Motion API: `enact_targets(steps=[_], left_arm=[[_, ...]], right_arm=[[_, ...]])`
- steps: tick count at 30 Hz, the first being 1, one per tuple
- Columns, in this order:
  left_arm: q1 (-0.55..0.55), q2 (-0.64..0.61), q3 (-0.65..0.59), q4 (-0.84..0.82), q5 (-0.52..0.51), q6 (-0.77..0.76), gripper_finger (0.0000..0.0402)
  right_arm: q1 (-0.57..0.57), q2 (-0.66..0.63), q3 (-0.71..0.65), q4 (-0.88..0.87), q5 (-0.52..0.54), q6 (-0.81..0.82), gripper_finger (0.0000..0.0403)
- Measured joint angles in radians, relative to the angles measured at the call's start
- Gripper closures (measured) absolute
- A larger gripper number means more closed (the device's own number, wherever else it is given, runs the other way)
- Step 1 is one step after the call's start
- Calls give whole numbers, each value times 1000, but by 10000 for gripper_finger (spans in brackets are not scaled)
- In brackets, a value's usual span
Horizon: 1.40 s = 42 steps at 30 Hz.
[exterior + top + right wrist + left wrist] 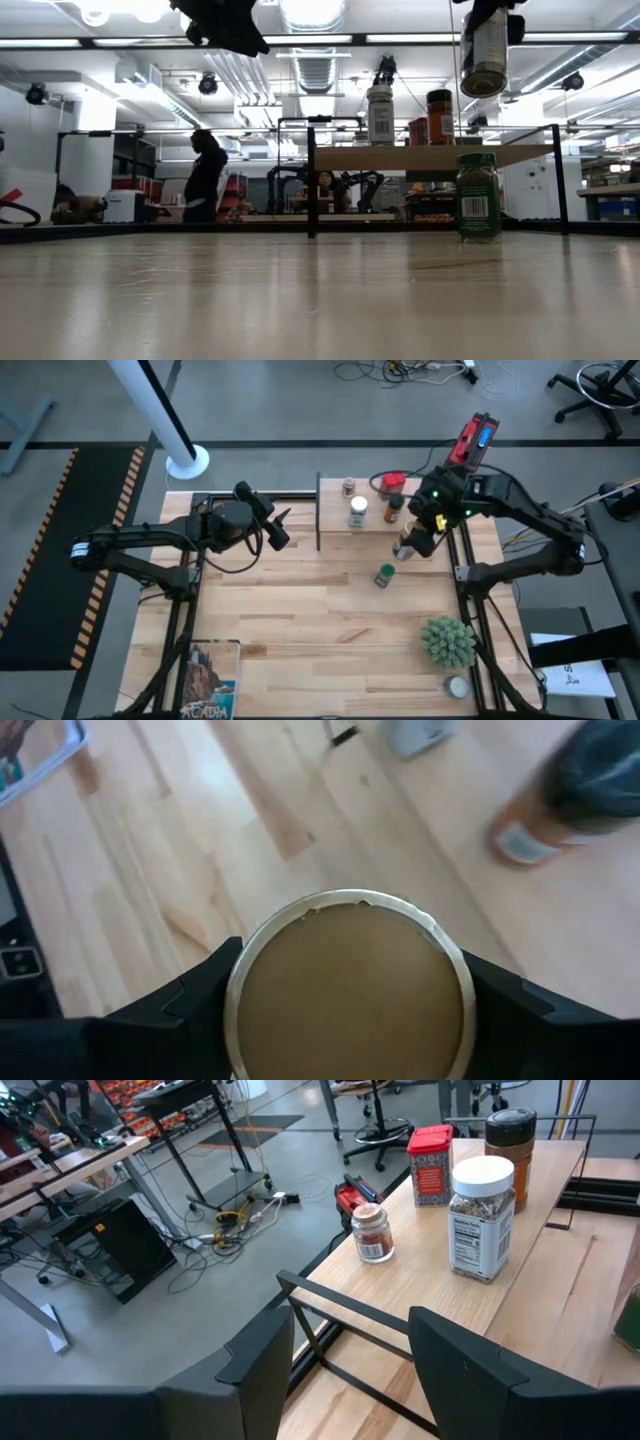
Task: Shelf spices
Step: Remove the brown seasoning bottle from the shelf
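Note:
The light wood shelf (372,500) stands at the table's far middle. On it are a red tin (430,1165), a black-lidded jar (509,1142), a white-lidded jar (483,1215) and a small jar (372,1232). A green-lidded jar (478,197) stands upright on the table in front of the shelf. My right gripper (412,543) is shut on a tan-topped cylinder (484,52), held high by the shelf's near right corner. My left gripper (281,526) hovers open above the table, left of the shelf, with nothing in it. My right gripper pinches the cylinder's round side wall just below its top rim (236,990) between its two fingers (505,1005). The fingers come from above, pointing down along the cylinder. It hangs upright below the gripper, lifted clear, higher than the shelf's top.
A spiky green plant (447,642) and a flat white round tin (458,686) sit at the near right corner. A book (210,678) lies at the near left edge. Bare tabletop lies between them. A person (205,175) stands in the room beyond.

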Motion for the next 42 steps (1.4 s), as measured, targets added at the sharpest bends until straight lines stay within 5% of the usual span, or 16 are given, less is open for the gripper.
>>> enact_targets(steps=[27,42], left_arm=[[0,0,0,1,0,0,210],[0,0,0,1,0,-3,219]], right_arm=[[444,17,-262,310,45,274,147],[574,17,-421,458,132,395,147]])
